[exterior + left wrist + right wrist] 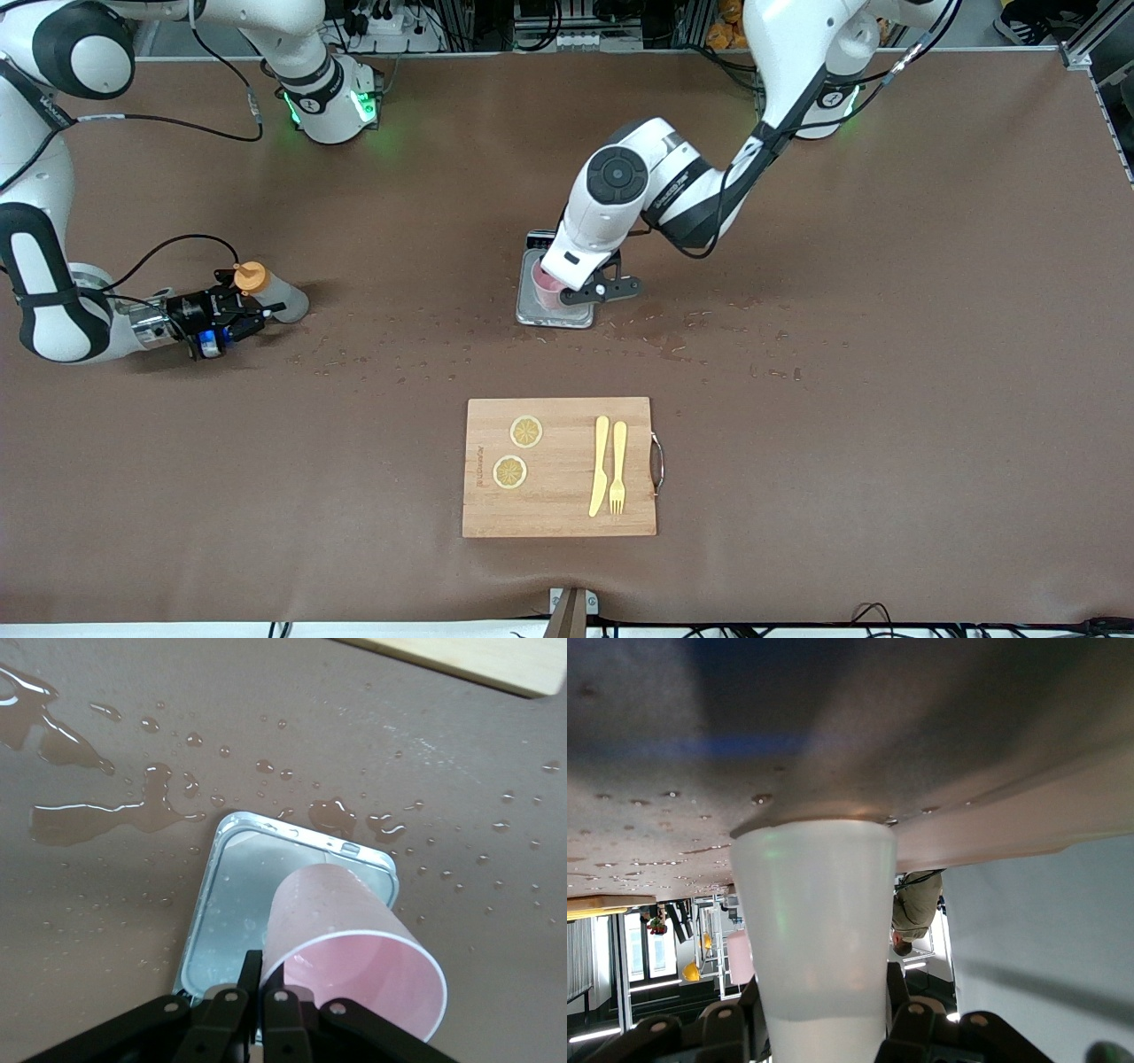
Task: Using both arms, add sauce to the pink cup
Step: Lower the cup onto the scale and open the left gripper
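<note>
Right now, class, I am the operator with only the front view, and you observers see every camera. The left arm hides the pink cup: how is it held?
Observer: The left gripper, over the scale tray, is shut on the pink cup, pinching its wall at the rim.
Operator: Anything inside it?
Observer: No sauce shows inside.
Operator: And the bottle at the right gripper?
Observer: The sauce bottle stands with its base flat on the table.

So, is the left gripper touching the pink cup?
Touching. In the left wrist view the left gripper has its fingers pinched on the rim of the pink cup, which stands over the grey scale tray.
</note>
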Controlling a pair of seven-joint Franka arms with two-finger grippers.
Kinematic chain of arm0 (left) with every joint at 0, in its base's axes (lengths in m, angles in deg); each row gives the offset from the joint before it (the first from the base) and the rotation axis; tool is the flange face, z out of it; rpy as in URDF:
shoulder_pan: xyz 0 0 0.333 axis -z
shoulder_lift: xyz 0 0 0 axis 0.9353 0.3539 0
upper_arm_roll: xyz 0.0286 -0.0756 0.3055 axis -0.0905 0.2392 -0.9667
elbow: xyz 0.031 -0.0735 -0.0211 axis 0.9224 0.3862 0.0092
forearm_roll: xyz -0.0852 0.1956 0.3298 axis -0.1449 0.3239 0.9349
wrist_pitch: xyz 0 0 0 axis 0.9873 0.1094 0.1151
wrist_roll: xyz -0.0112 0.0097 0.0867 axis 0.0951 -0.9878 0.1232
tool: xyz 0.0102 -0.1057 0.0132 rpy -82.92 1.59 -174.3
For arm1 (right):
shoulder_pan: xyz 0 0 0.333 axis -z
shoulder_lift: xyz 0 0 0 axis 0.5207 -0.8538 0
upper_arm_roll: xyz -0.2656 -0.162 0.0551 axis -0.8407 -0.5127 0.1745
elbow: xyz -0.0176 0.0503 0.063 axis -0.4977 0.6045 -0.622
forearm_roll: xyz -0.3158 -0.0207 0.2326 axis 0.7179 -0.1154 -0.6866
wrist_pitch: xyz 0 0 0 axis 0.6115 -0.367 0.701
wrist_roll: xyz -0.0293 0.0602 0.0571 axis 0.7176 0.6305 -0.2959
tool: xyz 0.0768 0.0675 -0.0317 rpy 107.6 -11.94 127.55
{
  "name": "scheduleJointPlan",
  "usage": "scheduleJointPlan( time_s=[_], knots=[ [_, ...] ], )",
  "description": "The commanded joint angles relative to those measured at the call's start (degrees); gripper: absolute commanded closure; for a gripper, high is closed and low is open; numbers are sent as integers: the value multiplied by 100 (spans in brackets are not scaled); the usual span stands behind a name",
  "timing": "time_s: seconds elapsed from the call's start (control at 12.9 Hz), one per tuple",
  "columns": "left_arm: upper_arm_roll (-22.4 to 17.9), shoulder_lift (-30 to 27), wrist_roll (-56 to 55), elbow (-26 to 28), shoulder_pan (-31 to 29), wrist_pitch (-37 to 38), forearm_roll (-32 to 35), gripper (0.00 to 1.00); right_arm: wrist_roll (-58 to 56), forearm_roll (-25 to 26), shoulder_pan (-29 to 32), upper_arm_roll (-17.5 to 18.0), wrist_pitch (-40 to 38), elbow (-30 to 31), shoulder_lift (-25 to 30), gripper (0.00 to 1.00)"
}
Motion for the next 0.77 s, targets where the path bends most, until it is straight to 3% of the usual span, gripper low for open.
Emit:
scheduleJointPlan(
  time_s=[0.0, 0.23, 0.69],
  knots=[
    [-46, 241, -444, -288, 170, 48, 127, 100, 98, -121, -1, -13, -96, 34, 202, 76],
    [-37, 224, -727, -280, 231, 83, 127, 100, 431, -121, -71, 4, -132, -37, 377, 74],
    [-37, 373, -719, -253, 364, 171, 145, 100, 1240, -138, -527, -13, -36, -46, 1229, 70]
  ],
)
